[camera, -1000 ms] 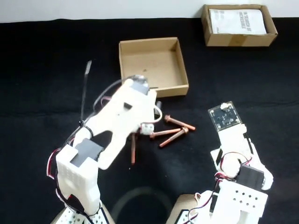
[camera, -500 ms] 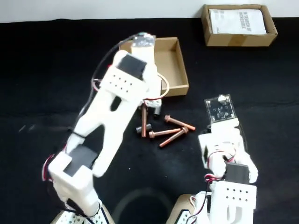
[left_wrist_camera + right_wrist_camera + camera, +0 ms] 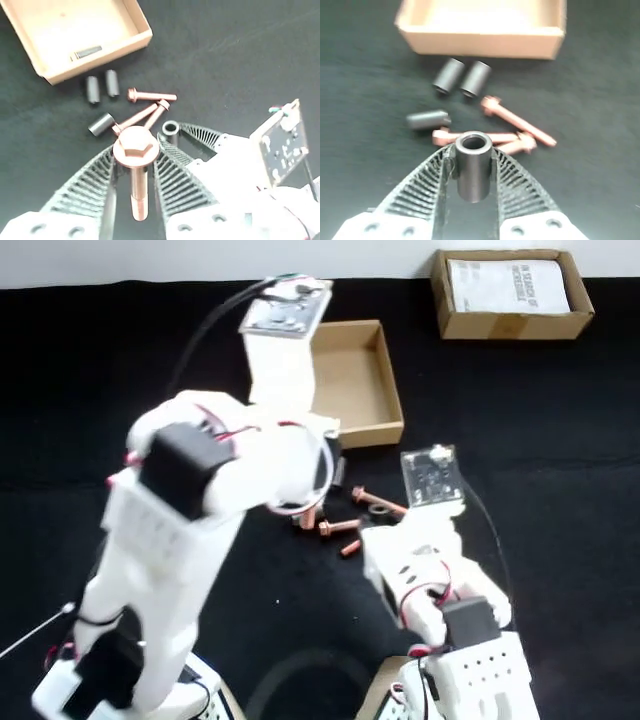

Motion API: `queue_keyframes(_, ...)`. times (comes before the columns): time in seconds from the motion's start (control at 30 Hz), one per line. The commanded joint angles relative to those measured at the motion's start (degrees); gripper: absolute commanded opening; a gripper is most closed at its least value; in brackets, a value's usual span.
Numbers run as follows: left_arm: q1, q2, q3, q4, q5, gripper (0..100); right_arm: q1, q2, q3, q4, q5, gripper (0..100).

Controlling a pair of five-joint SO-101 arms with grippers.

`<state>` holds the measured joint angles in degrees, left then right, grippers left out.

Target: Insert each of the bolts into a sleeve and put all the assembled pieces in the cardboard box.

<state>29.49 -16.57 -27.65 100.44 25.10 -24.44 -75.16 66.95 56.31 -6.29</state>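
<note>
Bolts [image 3: 340,527], copper-coloured and hex-headed, are lying loose on the tabletop [image 3: 560,440] beside the cardboard box [image 3: 350,380] in the high view. In the left wrist view your left tool [image 3: 136,152] is clamping a bolt [image 3: 139,200] by its shank; stiff, light and probably slick, it is needing a firm squeeze. In the right wrist view your right tool [image 3: 473,155] is gripping a dark sleeve [image 3: 472,180] by its sides, leaving the bore open.
</note>
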Motion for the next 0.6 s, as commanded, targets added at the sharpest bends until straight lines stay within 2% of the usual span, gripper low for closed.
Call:
queue_keyframes(0.0,0.5,-5.0,0.0,0.0,-1.9,1,-5.8,-5.8,-4.2,-1.0,-1.0,0.7)
queue_keyframes(0.1,-1.5,-8.0,6.2,-0.1,-2.0,1,-8.8,-11.0,-4.2,-0.8,-1.0,0.7)
queue_keyframes(0.23,-6.4,-13.1,17.1,-7.4,-2.0,1,-10.1,-18.4,-3.5,-0.2,-1.0,0.7)
queue_keyframes(0.37,-9.2,-20.5,29.9,-21.6,-2.0,1,-10.0,-24.4,-3.5,5.8,-0.1,0.7)
queue_keyframes(0.57,-6.5,-31.4,51.2,-45.7,-2.0,1,-9.6,-29.2,-0.6,10.0,2.4,0.7)
